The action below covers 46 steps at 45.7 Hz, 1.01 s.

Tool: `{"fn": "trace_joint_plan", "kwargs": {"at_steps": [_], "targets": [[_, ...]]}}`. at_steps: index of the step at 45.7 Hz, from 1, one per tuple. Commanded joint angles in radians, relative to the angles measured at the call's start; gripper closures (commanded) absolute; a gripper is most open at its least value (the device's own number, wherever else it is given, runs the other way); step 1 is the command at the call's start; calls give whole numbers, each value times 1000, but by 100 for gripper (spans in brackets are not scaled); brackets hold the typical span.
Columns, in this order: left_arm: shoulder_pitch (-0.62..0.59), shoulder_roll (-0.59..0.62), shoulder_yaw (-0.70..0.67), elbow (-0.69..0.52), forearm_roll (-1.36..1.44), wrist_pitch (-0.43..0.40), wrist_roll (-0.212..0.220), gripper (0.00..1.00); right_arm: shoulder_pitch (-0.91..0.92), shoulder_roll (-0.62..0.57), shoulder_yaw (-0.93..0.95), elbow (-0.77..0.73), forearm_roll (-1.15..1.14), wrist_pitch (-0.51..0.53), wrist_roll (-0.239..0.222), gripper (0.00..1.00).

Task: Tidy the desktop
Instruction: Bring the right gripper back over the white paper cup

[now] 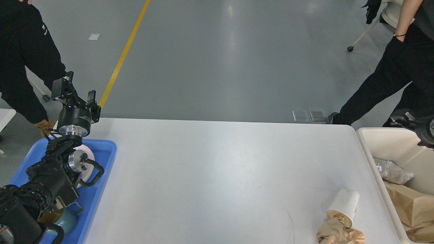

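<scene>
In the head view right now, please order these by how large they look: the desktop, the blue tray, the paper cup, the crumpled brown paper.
1. the desktop
2. the blue tray, partly hidden by the left arm
3. and 4. the paper cup and the crumpled brown paper look alike; the paper is cut off by the frame edge, so I leave them unranked.

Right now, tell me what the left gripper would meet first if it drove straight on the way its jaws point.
Nothing close: the left gripper points up and away past the desktop edge, toward grey floor. Depth is unclear.

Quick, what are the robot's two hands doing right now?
Left gripper: open, holding nothing.
Right gripper: mostly cut off at the picture's edge, cannot tell.
</scene>
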<state>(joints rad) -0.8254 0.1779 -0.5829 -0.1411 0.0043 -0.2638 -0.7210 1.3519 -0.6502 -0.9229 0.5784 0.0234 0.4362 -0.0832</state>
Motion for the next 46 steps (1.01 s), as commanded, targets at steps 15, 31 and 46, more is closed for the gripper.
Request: {"fn": "trace_joint_plan", "kwargs": {"at_steps": [15, 31, 46], "targets": [[0, 0, 0, 0, 0, 0, 0, 4, 502, 14, -293, 264, 3, 358, 0, 0], [0, 0, 0, 0, 0, 0, 0, 4, 480, 27, -284, 345, 4, 444, 0, 0], [0, 0, 0, 0, 0, 0, 0, 4, 23, 38, -88, 317, 3, 191, -1, 0]]}}
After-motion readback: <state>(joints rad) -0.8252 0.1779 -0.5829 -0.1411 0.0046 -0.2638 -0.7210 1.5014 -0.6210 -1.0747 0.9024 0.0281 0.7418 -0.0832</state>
